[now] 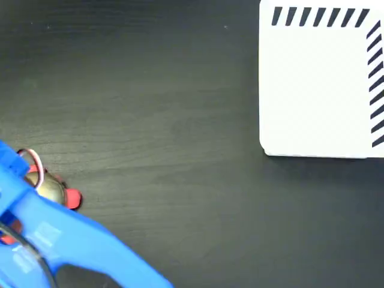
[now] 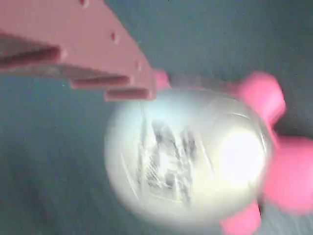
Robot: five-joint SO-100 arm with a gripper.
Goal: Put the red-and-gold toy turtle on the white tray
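Note:
The red-and-gold toy turtle [image 1: 55, 189] lies on the dark table at the far left of the fixed view, half covered by my blue arm [image 1: 66, 240]. My gripper [image 1: 36, 183] is right over it there. The wrist view is blurred: the gold shell with its dark mark [image 2: 186, 156] fills the middle, with red feet on the right. One reddish finger [image 2: 98, 54] reaches in from the upper left, its tip at the shell's upper edge. The other finger is out of sight. The white tray [image 1: 318, 90], with navy stripes along two edges, lies at the top right, far from the turtle.
Bare dark wood-grain tabletop [image 1: 180, 132] stretches between the turtle and the tray. Red and white wires [image 1: 33, 162] loop beside the arm at the left edge.

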